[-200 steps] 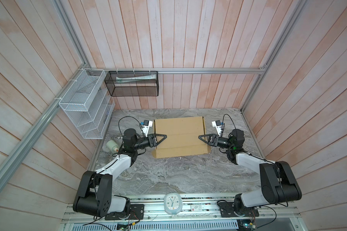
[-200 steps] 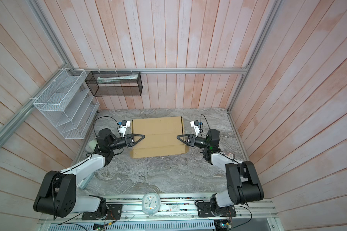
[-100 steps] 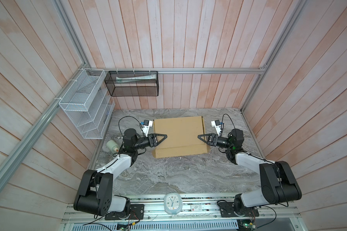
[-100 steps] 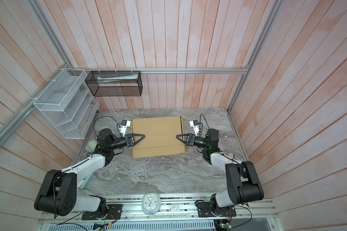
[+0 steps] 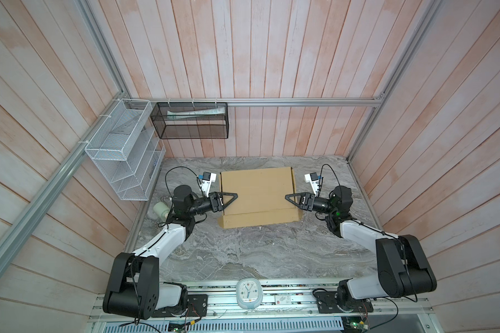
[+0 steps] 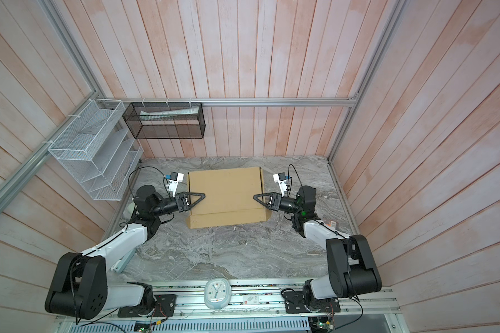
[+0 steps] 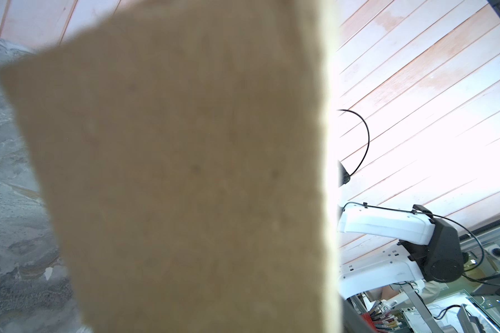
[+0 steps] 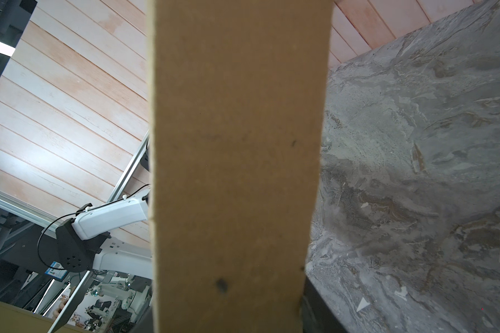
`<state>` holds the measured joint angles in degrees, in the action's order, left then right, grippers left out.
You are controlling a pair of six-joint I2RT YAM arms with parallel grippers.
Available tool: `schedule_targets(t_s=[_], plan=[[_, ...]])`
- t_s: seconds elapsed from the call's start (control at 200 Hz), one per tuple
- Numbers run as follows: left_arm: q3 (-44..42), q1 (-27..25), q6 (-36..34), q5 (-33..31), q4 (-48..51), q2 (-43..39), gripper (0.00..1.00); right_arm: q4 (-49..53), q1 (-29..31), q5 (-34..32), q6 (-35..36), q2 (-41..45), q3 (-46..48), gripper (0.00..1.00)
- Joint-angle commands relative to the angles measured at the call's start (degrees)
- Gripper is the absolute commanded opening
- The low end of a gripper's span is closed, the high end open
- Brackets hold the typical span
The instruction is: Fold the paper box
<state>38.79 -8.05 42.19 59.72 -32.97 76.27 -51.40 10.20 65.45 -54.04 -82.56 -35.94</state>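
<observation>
The paper box (image 5: pixel 259 190) (image 6: pixel 225 190) lies folded as a shallow brown mailer on the marble table (image 5: pixel 243 253). Its lid is down and a front strip (image 5: pixel 260 219) shows below it. My left gripper (image 5: pixel 233 196) (image 6: pixel 201 196) straddles the box's left side, open, one finger over the lid. The left wrist view is filled by the cardboard wall (image 7: pixel 185 173), with a dark finger (image 7: pixel 355 320) standing just off its edge. My right gripper (image 5: pixel 288 197) (image 6: pixel 256 197) is shut on the box's right side. There the cardboard (image 8: pixel 237 173) sits tight between both fingers (image 8: pixel 318 311).
A white wire rack (image 5: pixel 122 150) hangs on the left wall and a black mesh basket (image 5: pixel 191 121) on the back wall. A white roll (image 5: pixel 160 209) lies by the left arm's elbow. A small clock (image 5: pixel 248 292) stands at the table's front edge.
My left gripper's jaws have spread wider around the box's left side. The right gripper and the box have barely moved.
</observation>
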Motion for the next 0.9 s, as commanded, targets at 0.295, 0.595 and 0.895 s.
schedule_targets(t_s=[0.295,0.595,0.895], plan=[[-1.7,1.3,-1.2,1.0,-2.4,-3.0,0.69,0.5,-1.4,-0.5,0.2,0.9,1.0,0.41],[-2.4,0.9,1.0,2.2,-5.5,-2.3,0.69,0.5,-1.4,-0.3,0.1,-0.2,0.6,0.41],[-0.4,-2.8,-1.1,2.2,-3.7,-0.8,0.69,1.8,-0.9,-0.1,1.0,-0.8,-0.6,0.41]])
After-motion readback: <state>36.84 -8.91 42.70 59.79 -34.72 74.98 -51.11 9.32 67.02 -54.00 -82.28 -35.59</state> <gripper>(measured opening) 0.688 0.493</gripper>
